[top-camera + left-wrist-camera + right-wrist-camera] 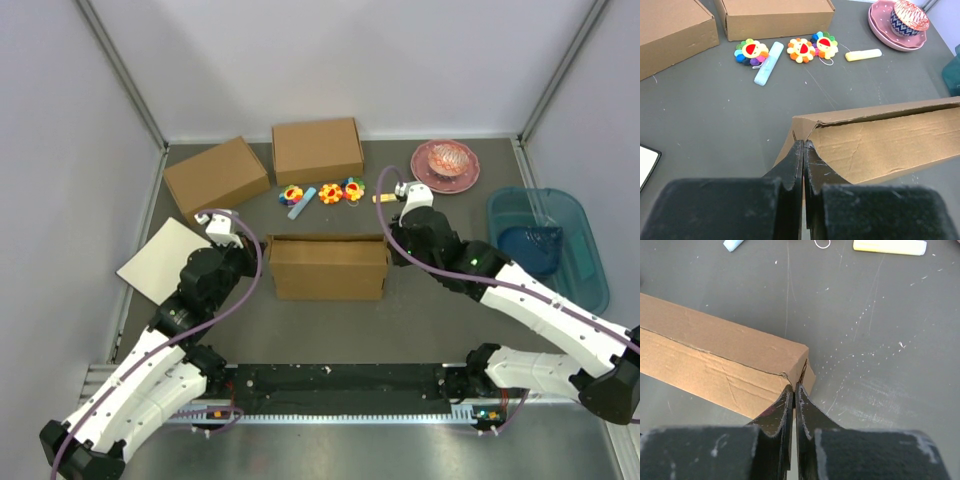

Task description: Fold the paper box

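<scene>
Paper box [328, 268] | left hand [803, 145] pinches left corner | right hand [794, 389], right corner

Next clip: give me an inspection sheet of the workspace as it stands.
Surface: dark grey table, scuffed, white specks.
Job's things: paper box, formed, mid-table between the arms.
Clutter: two cardboard boxes, three flower toys, blue stick, yellow stick, pink plate holding a patterned item, teal tub, off-white board.
Grippers: left gripper and right gripper, jaws shut, tips at the paper box's end corners; pinch unclear.
Cables: purple cables along both arms.
Surroundings: pale walls, metal frame posts.
</scene>
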